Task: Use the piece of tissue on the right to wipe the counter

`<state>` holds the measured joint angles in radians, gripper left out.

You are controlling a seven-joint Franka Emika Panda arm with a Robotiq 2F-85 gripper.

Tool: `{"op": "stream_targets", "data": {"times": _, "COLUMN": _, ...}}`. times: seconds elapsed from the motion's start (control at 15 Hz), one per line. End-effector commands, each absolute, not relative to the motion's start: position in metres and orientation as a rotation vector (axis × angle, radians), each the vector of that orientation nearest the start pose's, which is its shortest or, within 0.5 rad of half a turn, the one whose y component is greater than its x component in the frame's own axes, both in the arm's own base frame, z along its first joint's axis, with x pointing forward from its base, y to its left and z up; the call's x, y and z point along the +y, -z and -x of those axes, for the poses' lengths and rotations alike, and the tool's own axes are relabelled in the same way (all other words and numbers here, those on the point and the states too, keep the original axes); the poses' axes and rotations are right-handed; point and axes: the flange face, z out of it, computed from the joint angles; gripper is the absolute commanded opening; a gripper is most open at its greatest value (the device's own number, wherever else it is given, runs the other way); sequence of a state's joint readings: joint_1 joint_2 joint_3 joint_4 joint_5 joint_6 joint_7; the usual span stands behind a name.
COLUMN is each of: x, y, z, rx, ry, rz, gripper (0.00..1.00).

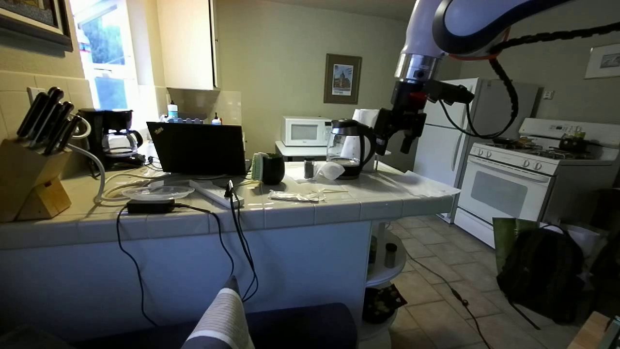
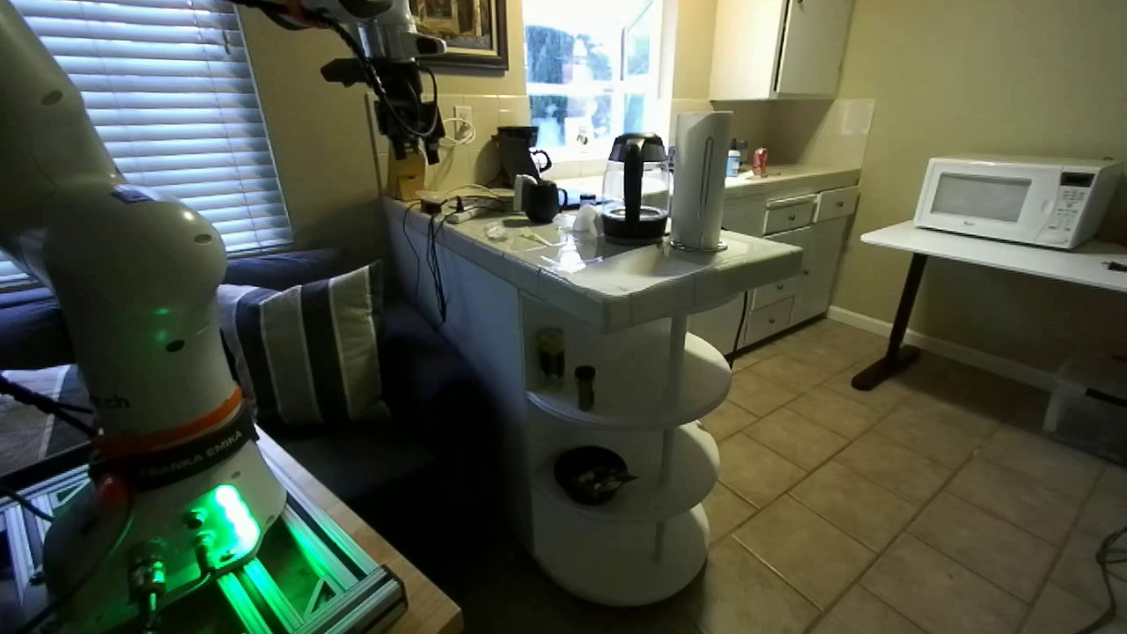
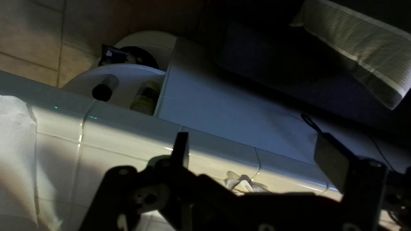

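Note:
The piece of tissue [image 1: 428, 183] lies as a white sheet on the right end of the counter [image 1: 334, 213] in an exterior view, reaching the edge. It also shows at the left of the wrist view [image 3: 14, 144], lying on the tiled counter [image 3: 118, 128]. In an exterior view the counter end [image 2: 572, 295] is bright and the tissue's outline is hard to tell. My gripper [image 1: 394, 145] is open and empty in the air, above counter height. It also shows in an exterior view [image 2: 416, 157]. In the wrist view the fingers [image 3: 252, 144] stand wide apart with nothing between them.
A glass kettle [image 2: 634, 194] and a paper towel roll [image 2: 700, 180] stand near the counter's end. A dark mug [image 1: 273, 169], laptop [image 1: 198, 148], plastic packet [image 1: 295, 196] and power adapter [image 1: 150, 207] with hanging cables lie further along. Round shelves [image 2: 629, 396] are below the counter end.

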<state>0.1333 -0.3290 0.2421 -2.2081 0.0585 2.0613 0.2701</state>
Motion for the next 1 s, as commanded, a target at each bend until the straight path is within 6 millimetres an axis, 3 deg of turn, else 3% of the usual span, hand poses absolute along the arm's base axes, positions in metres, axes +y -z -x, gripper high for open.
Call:
{"op": "stream_targets", "data": {"times": 0.0, "x": 0.148, "y": -0.504, "z": -0.464, "rx": 0.187, "ry": 0.261, "rz": 3.127, "gripper": 1.00}}
{"op": "stream_targets", "data": {"times": 0.47, "x": 0.035, "y": -0.446, "z": -0.524, "rx": 0.732, "ry": 0.341, "rz": 3.103, "gripper": 1.00}}
{"op": "stream_targets", "data": {"times": 0.67, "x": 0.005, "y": -0.414, "z": -0.554, "rx": 0.777, "ry": 0.424, "rz": 3.081, "gripper": 1.00}}
{"op": "stream_targets", "data": {"times": 0.93, "x": -0.019, "y": -0.372, "z": -0.596, "rx": 0.762, "ry": 0.448, "rz": 3.063, "gripper": 1.00}}
